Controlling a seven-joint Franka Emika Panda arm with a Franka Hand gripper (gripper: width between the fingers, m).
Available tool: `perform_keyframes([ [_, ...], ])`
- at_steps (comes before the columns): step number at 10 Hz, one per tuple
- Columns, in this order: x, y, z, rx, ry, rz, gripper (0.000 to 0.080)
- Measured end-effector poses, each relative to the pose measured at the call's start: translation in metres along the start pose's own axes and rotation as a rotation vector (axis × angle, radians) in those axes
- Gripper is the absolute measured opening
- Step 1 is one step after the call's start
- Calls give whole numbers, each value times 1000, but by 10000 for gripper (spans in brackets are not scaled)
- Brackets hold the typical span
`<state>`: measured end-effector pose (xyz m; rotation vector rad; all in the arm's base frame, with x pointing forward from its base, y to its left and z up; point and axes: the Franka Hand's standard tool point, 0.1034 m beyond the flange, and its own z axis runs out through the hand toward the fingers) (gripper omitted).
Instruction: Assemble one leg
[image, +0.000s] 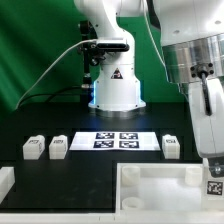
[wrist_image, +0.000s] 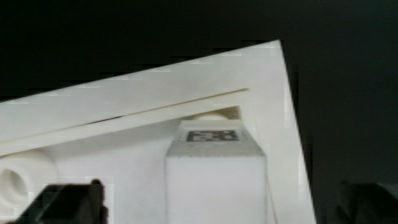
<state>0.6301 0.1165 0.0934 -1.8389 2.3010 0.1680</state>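
Note:
A large white moulded base (image: 150, 190) lies at the front of the table, and its corner fills the wrist view (wrist_image: 125, 110). One white leg (image: 214, 186) with a tag stands at the base's corner on the exterior view's right. In the wrist view this leg (wrist_image: 217, 160) shows its tag facing the camera. My gripper (image: 213, 168) hangs right over it. In the wrist view the gripper (wrist_image: 214, 205) is open, with dark fingertips (wrist_image: 71, 205) well apart on either side of the leg and not touching it. Three more legs (image: 34, 147) (image: 58, 147) (image: 171, 147) lie loose on the black table.
The marker board (image: 115, 140) lies flat at the table's middle, between the loose legs. The robot's white pedestal (image: 115, 90) stands behind it. A white block (image: 5, 182) sits at the front edge on the exterior view's left.

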Motion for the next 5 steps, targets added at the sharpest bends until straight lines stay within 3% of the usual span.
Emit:
perform_keyframes([
  [5,0,0,1,-1,0,-1,649],
])
